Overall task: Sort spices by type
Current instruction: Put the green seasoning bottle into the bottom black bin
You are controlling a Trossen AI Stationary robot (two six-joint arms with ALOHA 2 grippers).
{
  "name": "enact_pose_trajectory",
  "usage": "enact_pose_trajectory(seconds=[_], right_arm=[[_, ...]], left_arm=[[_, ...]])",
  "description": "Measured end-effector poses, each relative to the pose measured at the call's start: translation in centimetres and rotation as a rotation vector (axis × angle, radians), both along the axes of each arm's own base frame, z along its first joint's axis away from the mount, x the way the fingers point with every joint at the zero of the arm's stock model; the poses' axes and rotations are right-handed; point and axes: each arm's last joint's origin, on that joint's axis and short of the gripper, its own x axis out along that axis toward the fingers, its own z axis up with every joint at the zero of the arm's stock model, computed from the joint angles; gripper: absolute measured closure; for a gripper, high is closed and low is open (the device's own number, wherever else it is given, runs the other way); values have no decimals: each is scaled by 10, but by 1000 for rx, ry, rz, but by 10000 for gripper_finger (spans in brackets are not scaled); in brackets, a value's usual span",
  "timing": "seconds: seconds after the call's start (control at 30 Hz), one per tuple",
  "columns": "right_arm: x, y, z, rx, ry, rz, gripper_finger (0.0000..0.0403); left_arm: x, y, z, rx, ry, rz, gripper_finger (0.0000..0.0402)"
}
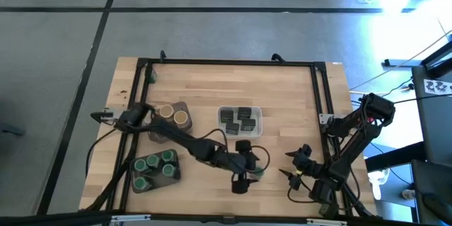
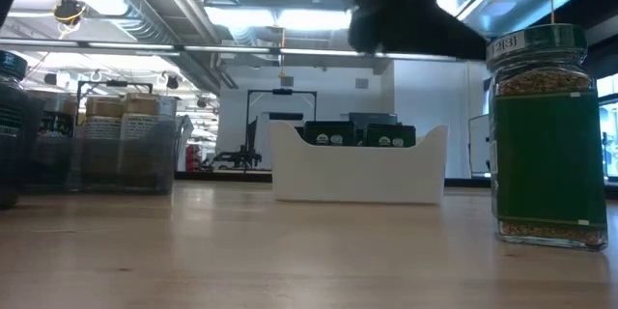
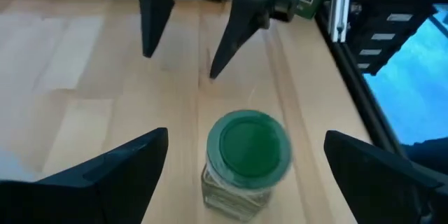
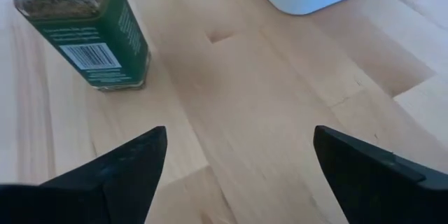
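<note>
One spice, a green-lidded jar (image 3: 248,155) with a green label, stands upright on the wood table (image 1: 282,99) near its front edge. It also shows in the low view as the jar (image 2: 550,135) and in the right wrist view as the jar (image 4: 91,31). My left gripper (image 3: 246,138) is open, one finger on either side of the jar, apart from it. My right gripper (image 1: 286,164) is open to the jar's right, pointing at it with nothing between its fingers (image 4: 126,164). More spices stand in trays.
A white tray (image 1: 258,113) holding dark squarish tins (image 1: 240,120) stands mid-table. At the left, a dark grey tray (image 1: 176,176) holds several green-lidded jars (image 1: 155,164), and another tray (image 1: 159,135) holds tan-topped jars (image 1: 174,114). A black frame (image 1: 226,62) runs along the table's edges.
</note>
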Motion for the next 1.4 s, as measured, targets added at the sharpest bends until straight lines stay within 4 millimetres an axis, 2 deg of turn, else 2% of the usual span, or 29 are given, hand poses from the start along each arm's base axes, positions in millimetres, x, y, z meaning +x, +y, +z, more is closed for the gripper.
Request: enact_pose_trajectory(seconds=[0.17,0.33,0.43,0.67,0.87,0.97,1.1,1.23,1.4], right_arm=[[0,0,-1,5,-7,0,45],[0,-1,-1,-2,-19,-2,45],[0,-1,0,-15,-41,-5,45],[1,-1,0,-31,-70,-9,45],[1,-1,0,-32,-70,-8,45],[1,-2,0,-42,-66,0,45],[1,-1,0,-52,-72,4,45],[2,-1,1,-68,-99,6,45],[2,0,2,-89,-99,30,45]], left_arm=[[11,2,-25,-24,1,-51,20],[16,1,-41,-25,4,-57,26],[17,0,-43,-11,-11,-68,63],[17,0,-41,-6,-18,-69,212],[14,-5,-39,-45,-16,-52,212],[8,-13,-26,-96,-15,-37,212],[-7,-33,10,-178,-73,-69,212],[-35,-58,47,-194,-104,-123,212],[-73,-81,78,-172,-95,-55,212]])
